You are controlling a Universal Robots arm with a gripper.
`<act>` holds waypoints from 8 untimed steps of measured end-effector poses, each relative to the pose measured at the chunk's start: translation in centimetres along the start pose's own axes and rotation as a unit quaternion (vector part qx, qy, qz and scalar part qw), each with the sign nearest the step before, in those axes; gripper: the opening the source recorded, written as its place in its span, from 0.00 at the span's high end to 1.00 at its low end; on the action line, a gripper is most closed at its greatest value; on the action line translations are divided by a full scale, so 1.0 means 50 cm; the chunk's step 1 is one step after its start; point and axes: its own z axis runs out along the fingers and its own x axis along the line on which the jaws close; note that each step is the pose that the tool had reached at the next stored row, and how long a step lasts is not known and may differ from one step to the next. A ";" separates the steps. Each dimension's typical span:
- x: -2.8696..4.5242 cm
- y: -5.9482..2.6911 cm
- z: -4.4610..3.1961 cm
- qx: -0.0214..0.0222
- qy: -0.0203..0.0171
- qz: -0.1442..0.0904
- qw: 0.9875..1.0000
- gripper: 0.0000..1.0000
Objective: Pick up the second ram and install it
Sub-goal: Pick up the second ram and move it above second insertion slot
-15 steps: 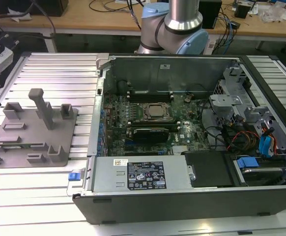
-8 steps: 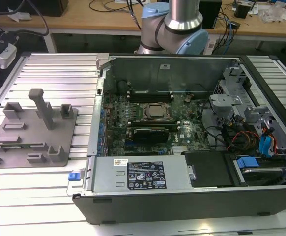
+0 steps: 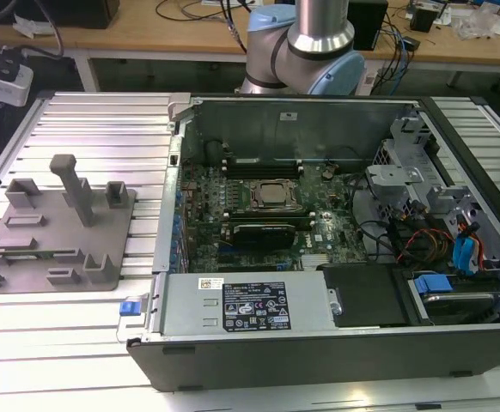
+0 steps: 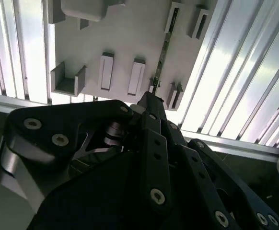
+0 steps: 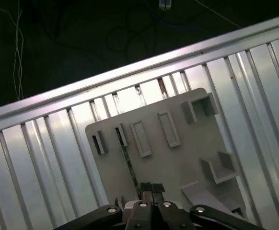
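Pinched claw (image 5: 152, 188) over the second ram (image 5: 127, 158): risky to drop from here.
If I came down like this, I judge my tips would land on the board's thin edge instead of straddling it, tilting or chipping it. The stick stands on edge in its slot on the grey holder tray (image 5: 178, 163), at the exterior view's left of the open computer case (image 3: 276, 112). I hang above the tray, pointed down over the middle of the stick and apart from it, fingers pressed together on nothing.
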 end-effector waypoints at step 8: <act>0.000 -0.001 0.006 0.000 0.003 -0.058 0.998 0.92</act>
